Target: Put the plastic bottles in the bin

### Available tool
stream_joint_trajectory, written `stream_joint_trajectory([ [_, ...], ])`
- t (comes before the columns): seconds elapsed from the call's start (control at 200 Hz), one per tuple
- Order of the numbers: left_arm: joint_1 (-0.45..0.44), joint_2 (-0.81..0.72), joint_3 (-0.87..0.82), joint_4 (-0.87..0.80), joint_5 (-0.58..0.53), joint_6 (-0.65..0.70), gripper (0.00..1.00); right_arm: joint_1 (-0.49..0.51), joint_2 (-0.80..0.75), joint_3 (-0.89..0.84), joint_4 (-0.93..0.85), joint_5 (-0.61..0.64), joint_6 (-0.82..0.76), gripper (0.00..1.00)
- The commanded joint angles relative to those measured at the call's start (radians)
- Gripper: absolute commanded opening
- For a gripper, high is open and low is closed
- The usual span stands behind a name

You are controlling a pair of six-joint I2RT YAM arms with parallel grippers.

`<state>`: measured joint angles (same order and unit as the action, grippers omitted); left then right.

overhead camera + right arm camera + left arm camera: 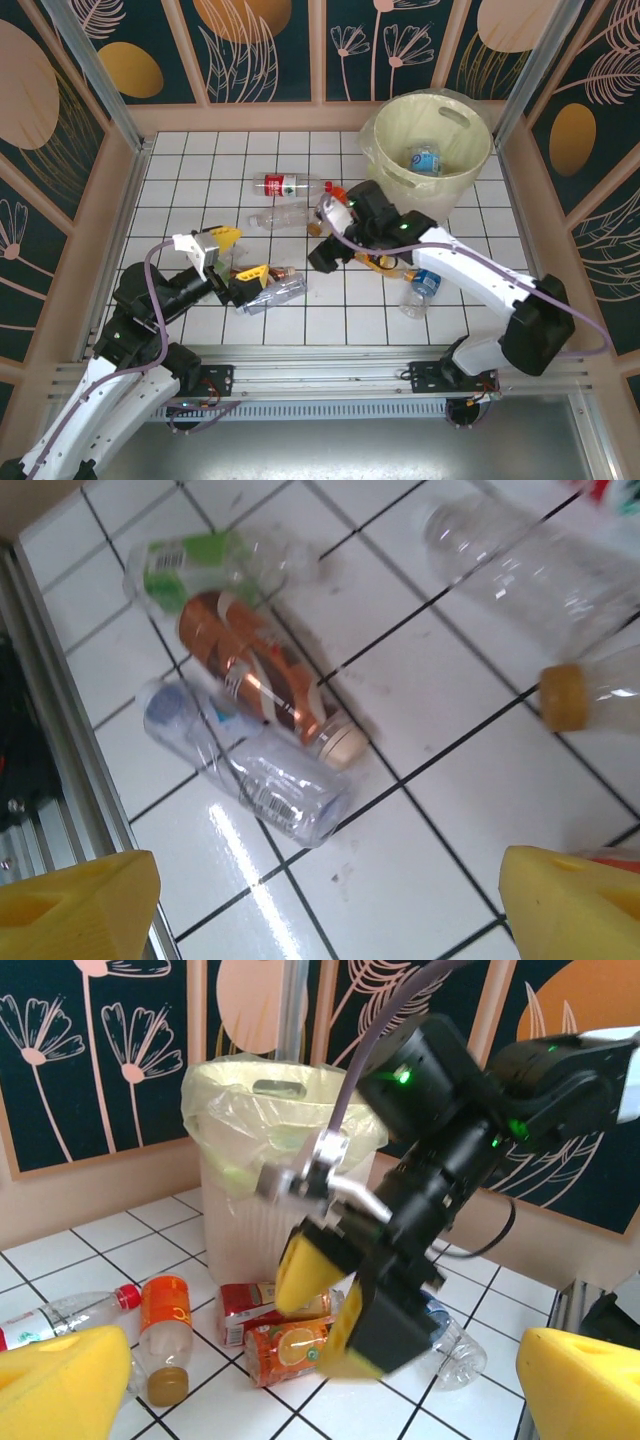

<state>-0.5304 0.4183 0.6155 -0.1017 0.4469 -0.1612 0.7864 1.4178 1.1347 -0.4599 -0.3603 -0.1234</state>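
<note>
The pale-yellow bin (468,170) stands at the back right with one bottle (425,158) inside it. Several plastic bottles lie on the tiles: a red-labelled one (285,184), a clear one (285,217), and a blue-labelled one (420,290). My right gripper (320,910) hangs open over bare tile, beside a brown bottle (265,675) and a clear bottle (240,760). My left gripper (320,1400) is open and holds nothing. It faces the right gripper (335,1305), which hovers above an orange-labelled bottle (290,1345) and a red-labelled one (250,1305), with the bin (260,1150) behind.
Wooden walls with dark flower panels close the tiled table (200,160) on three sides. A metal rail (330,360) runs along the near edge. The right arm (470,270) stretches across the middle above two orange bottles (385,263).
</note>
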Motion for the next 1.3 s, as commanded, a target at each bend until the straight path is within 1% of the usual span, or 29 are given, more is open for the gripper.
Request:
stream_joint_trajectory([
  [0.0,-0.003,-0.014,0.021,0.025,0.033,0.005,0.99,0.058,0.061,-0.008,0.051,0.033,-0.030,0.90],
  [0.115,-0.003,-0.016,0.023,0.021,0.004,-0.003,0.99,0.127,0.141,0.015,0.068,0.100,-0.044,0.93],
  [0.25,-0.003,-0.030,0.020,0.031,0.019,-0.008,0.99,0.191,0.233,0.045,0.072,0.167,-0.064,0.94],
  [0.45,-0.003,-0.056,0.016,0.039,0.022,-0.008,0.99,0.261,0.343,0.108,0.084,0.236,-0.084,0.95],
  [0.605,-0.002,-0.055,0.016,0.040,0.032,-0.009,0.99,0.309,0.428,0.170,0.060,0.313,-0.121,0.95],
  [0.741,-0.002,-0.049,0.016,0.040,0.041,-0.009,0.99,0.342,0.492,0.212,0.037,0.354,-0.152,0.95],
  [0.871,-0.002,-0.049,0.016,0.039,0.039,-0.009,0.99,0.368,0.530,0.241,0.018,0.368,-0.164,0.93],
  [1.116,0.000,-0.046,0.016,0.036,0.043,-0.006,0.99,0.407,0.556,0.231,-0.026,0.371,-0.161,0.86],
  [1.296,0.003,-0.041,0.017,0.034,0.046,-0.004,0.99,0.428,0.564,0.215,-0.024,0.418,-0.150,0.84],
])
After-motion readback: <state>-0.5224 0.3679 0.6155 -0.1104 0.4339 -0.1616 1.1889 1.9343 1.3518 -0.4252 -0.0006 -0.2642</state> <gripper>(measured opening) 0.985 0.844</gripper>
